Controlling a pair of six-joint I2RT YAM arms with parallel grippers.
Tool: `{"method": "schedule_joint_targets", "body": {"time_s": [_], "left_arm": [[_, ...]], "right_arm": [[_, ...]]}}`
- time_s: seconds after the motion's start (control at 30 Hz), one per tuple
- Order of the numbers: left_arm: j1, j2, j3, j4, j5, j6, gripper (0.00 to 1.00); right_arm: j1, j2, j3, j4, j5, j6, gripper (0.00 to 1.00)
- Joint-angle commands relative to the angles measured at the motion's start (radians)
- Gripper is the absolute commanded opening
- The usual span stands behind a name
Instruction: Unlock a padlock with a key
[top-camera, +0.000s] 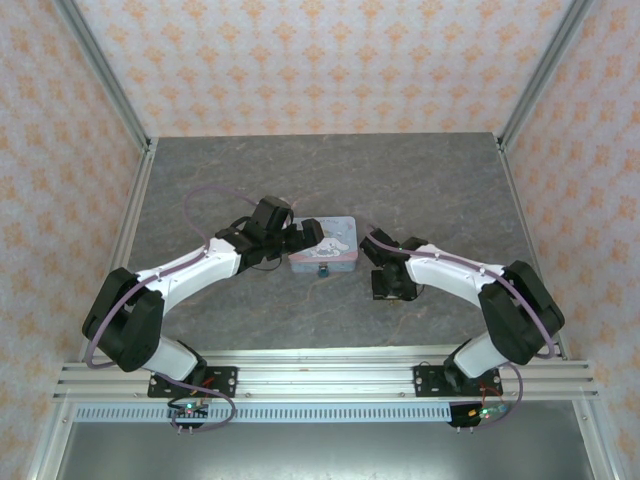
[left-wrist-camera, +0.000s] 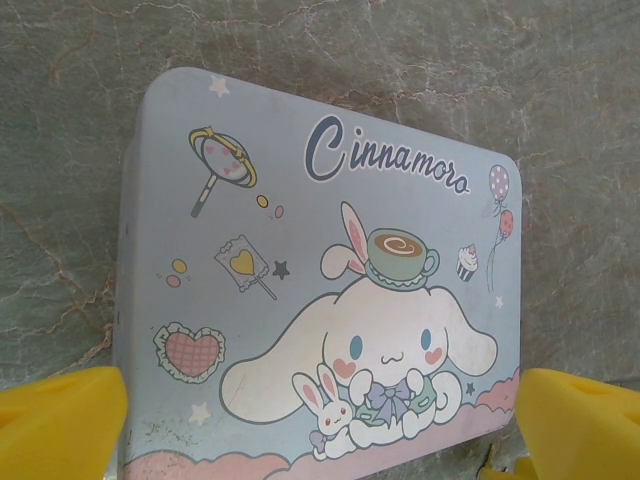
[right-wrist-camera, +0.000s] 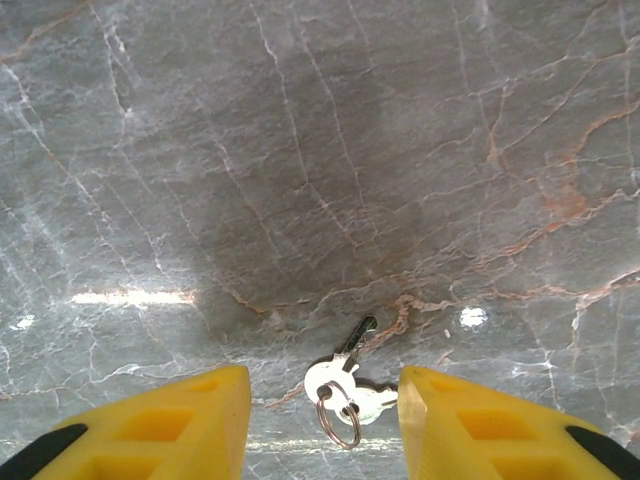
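**Key bracketed by the right gripper, tin straddled by the left**

The right gripper (right-wrist-camera: 322, 380) is held low over the key (right-wrist-camera: 343, 358). Its blocky yellow fingers (right-wrist-camera: 170, 420) are set partway apart on either side, with nothing clamped. This placement is judged to be a lining-up for a pinch. The key, flat and silvery with a darker blade, is joined to a second one on a thin wire ring (right-wrist-camera: 338, 425). Both lie on the glossy, veined grey stone table (right-wrist-camera: 300, 150). The left gripper (left-wrist-camera: 320, 430) is spread wide across a pastel cartoon-printed tin (left-wrist-camera: 300, 190) with rounded corners, presumably to steady it. The tiny blue-teal padlock (top-camera: 324, 269) is seen against the tin's near side.
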Motion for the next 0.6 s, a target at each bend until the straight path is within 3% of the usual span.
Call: {"method": "schedule_joint_targets", "body": {"time_s": [0.0,0.57], "left_arm": [[-0.012,-0.003,0.029,0.011,0.004,-0.011,1.00],[-0.012,-0.004,0.034,0.006,0.004,-0.009,1.00]], "right_arm": [[0.003,0.013,-0.014,-0.031,0.026,-0.016,0.42],[0.003,0.058,-0.052,0.001,-0.014,-0.017,0.35]]}}
